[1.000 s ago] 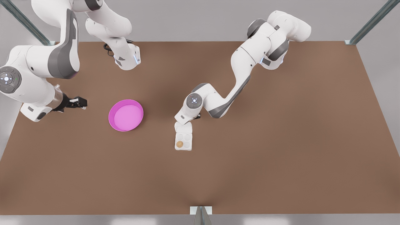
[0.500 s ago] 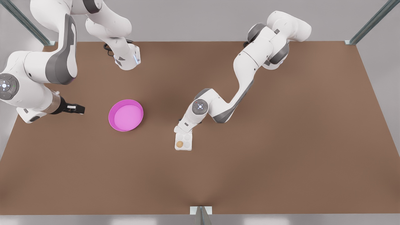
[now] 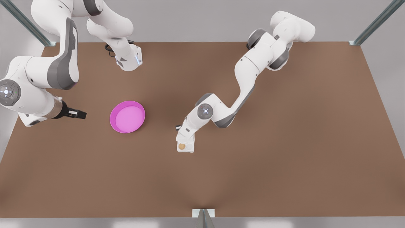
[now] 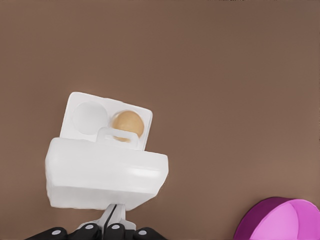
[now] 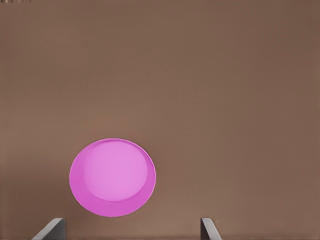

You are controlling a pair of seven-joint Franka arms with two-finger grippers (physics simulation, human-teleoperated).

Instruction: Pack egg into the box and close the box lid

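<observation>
Two white arms are being shown over a brown table (image 3: pixel 284 158) in a grey room. The left pincer (image 4: pixel 115 216), clenched, is being pressed against the box lid (image 4: pixel 102 175), half-lowered over the box (image 4: pixel 80 107); the egg (image 4: pixel 127 123) is being held in one cup. The right pincer (image 3: pixel 77 113), spread open, is being held beside a pink dish (image 3: pixel 127 117).

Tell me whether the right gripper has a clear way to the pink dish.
Probably yes: the right gripper is open and faces the pink dish, with just table between them. The left gripper is away, pushing the carton lid.
</observation>
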